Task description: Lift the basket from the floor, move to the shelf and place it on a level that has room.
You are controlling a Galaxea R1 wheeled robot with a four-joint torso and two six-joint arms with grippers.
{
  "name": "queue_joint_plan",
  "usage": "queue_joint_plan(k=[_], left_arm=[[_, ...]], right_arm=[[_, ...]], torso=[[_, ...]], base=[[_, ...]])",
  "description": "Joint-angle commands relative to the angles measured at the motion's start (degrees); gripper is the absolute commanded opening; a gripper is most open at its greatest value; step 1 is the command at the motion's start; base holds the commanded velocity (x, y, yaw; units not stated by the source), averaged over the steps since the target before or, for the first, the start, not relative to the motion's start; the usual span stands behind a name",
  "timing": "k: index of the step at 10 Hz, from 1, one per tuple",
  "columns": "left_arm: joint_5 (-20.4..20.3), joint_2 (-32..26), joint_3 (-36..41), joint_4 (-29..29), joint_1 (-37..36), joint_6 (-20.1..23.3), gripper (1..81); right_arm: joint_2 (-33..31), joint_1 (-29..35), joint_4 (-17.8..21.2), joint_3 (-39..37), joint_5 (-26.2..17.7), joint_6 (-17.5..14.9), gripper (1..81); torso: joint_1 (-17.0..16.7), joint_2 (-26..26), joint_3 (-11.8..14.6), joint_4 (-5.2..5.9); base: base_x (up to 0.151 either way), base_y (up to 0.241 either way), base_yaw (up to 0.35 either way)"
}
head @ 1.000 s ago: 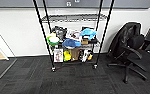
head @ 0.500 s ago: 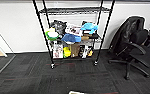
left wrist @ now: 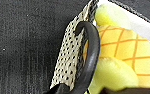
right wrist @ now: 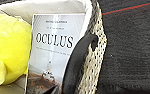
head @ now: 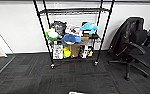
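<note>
Woven cream basket (left wrist: pixel 66 62), dark loop handle (left wrist: pixel 89 57) close by left gripper camera

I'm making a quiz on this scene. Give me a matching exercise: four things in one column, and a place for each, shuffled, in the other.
Things:
1. office chair
2. Oculus book
3. blue caps
4. carpet

Places:
A. on the shelf
B. right of the shelf
C. inside the basket
D. under the shelf's wheels

Pairs: 1-B, 2-C, 3-A, 4-D
</note>
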Motion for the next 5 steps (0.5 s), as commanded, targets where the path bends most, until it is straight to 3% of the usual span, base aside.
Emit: queue_joint_plan(k=[1, 5], left_arm=[[0.74, -0.43, -0.27, -0.23, -8.53, -0.19, 81.1], [1.53, -0.26, 0.09, -0.23, -11.08, -0.19, 81.1]], right_arm=[[0.12, 7.88, 3.14, 0.27, -2.86, 0.11, 81.1], [0.83, 8.33, 5.07, 0.88, -3.47, 0.11, 81.1]], torso=[[0.00, 0.00, 0.00, 0.00], [0.02, 0.00, -0.02, 0.00]], base=[[0.000, 0.000, 0.000], [0.000, 0.000, 0.000]])
